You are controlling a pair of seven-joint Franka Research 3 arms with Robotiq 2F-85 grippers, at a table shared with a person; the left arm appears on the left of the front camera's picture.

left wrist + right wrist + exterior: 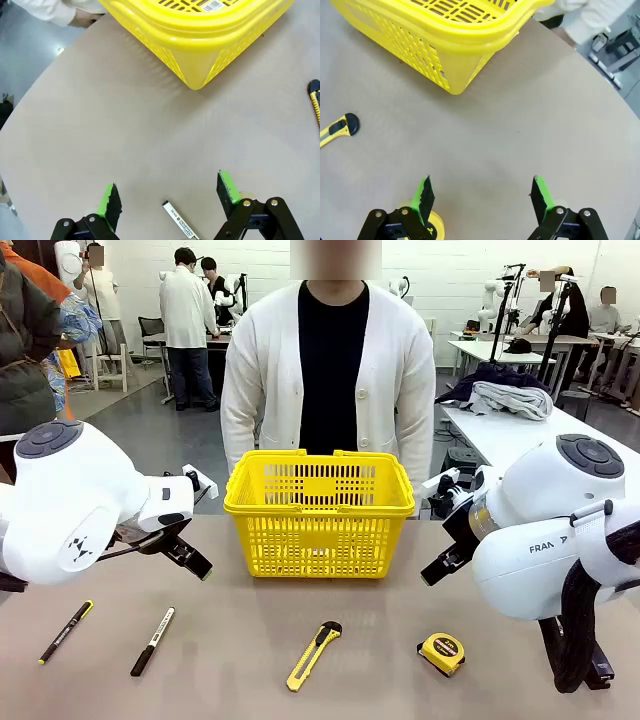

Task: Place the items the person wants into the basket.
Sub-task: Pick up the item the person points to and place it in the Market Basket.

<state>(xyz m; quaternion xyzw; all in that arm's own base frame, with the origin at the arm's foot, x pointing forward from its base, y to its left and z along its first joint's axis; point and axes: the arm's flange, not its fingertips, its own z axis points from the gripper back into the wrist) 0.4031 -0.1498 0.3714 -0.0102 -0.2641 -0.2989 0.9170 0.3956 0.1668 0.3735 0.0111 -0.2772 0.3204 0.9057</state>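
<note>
Tape measure (442,652), utility knife (313,655), bare table (385,625) between them and basket (320,540)

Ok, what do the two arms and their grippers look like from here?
The left arm and right arm are glossy white with rounded joints and dark grey round caps. The right arm bears grey lettering and a black cable bundle. The left gripper and right gripper are black, with bright green pads.
</note>
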